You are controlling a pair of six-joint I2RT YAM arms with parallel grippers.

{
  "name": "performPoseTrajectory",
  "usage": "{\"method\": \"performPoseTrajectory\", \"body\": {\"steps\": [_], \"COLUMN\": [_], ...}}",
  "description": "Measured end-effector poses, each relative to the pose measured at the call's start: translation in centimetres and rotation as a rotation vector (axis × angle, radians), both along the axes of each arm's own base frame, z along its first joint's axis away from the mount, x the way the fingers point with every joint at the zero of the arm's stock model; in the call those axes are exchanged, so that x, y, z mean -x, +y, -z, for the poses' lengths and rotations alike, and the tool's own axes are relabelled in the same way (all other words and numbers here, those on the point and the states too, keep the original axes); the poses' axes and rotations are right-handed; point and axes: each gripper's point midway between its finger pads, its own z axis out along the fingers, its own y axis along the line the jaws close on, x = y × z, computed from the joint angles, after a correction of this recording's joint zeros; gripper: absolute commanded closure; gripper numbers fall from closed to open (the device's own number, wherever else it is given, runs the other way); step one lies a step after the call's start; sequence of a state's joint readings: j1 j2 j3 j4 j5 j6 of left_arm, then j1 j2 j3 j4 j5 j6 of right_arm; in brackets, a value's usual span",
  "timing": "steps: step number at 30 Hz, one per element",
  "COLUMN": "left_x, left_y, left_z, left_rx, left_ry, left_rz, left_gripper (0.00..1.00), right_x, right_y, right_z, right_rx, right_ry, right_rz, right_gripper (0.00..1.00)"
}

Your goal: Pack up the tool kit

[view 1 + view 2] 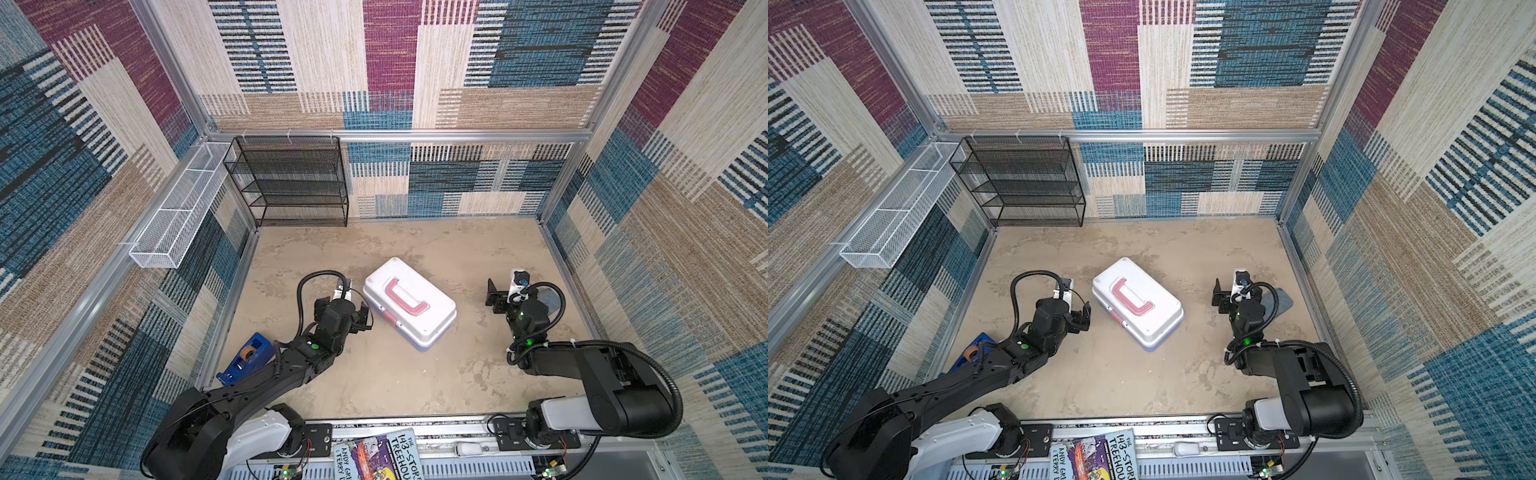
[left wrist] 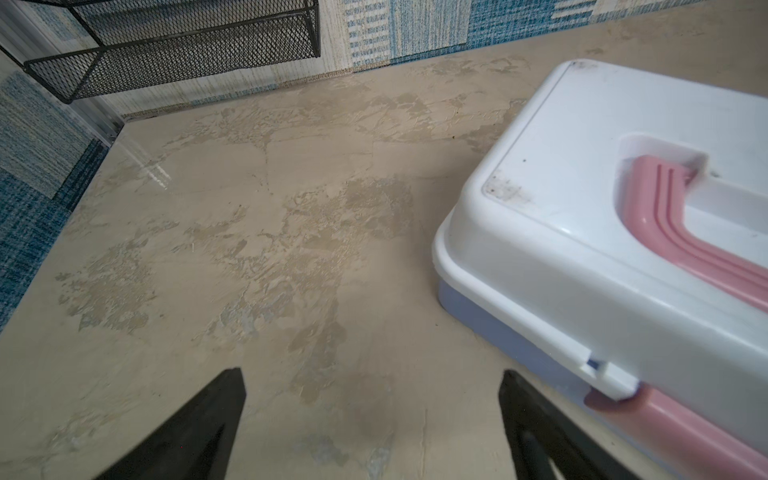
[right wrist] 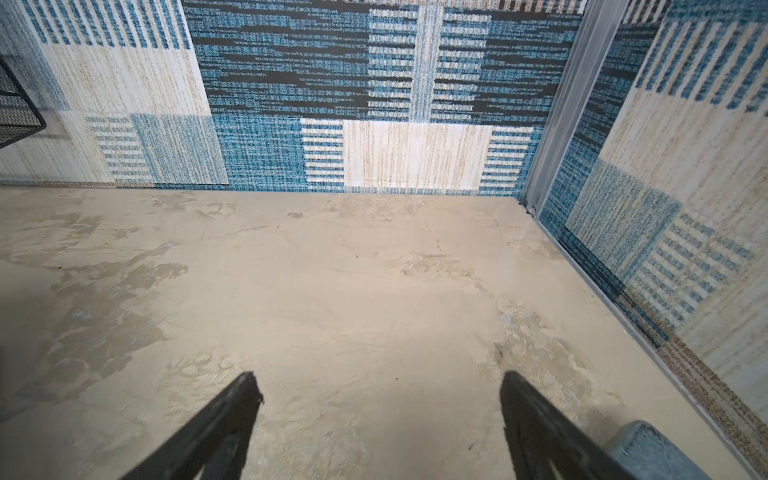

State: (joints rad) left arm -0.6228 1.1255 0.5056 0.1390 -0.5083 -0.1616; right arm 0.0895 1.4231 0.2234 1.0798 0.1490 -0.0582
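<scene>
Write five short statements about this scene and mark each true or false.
1. The toolbox lies closed on the table, with its pink handle flat on the lid. True.
2. The left tool is shut on the handle. False: it stands open beside the toolbox, holding nothing.
3. The right tool is open and holds nothing. True.
4. The blue tape dispenser sits on the black mesh rack. False: it rests at the table's left edge by the left arm, and the rack's shelves look empty.
5. The white mesh basket hangs on the left wall. True.
</scene>
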Motion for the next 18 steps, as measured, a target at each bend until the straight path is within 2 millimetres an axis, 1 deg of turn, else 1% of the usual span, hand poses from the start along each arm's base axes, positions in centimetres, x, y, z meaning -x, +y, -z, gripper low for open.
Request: {"method": "performPoseTrajectory", "body": {"steps": [3,6,9,10,13,17,18], "left_x": [-0.2,-0.3,-0.5,-0.7,-1.4,-2.7,-3.1], "left_y": [0.7,1.6,2.9,3.4,6.1,11.3,12.1], "left_z": [-0.5,-1.4,-2.4,-2.6,-2.6,-0.6,-0.3], "left_rx": [0.003,0.011,-0.008,-0.017,-0.064,-0.099,-0.098], "left_ry": [-0.015,-0.043,-0.072,-0.079,-0.103,-0.084,-0.081], "left_rz": [-0.026,-0.052,-0.085,-0.100,-0.167,-0.294,-0.310], "left_gripper": [0.02,0.02,0.01,0.01,0.00,0.00,0.00], "right_x": [-0.2,-0.5,-0.3,-0.3,-0.4,-0.4,-0.4], "right_y": [-0.8,-1.4,-1.7,-1.6,-1.1,-1.1,-1.1], "right_z": [0.9,1.0,1.4,1.3,0.8,0.7,0.7], "right_rx": [-0.002,-0.022,-0.037,-0.040,-0.044,-0.044,-0.044], "right_ry": [0.011,-0.003,-0.001,-0.006,-0.025,-0.031,-0.031], "right_rz": [0.011,-0.004,-0.011,-0.018,-0.045,-0.047,-0.048], "right_gripper": [0.07,0.07,0.06,0.00,0.00,0.00,0.00]}}
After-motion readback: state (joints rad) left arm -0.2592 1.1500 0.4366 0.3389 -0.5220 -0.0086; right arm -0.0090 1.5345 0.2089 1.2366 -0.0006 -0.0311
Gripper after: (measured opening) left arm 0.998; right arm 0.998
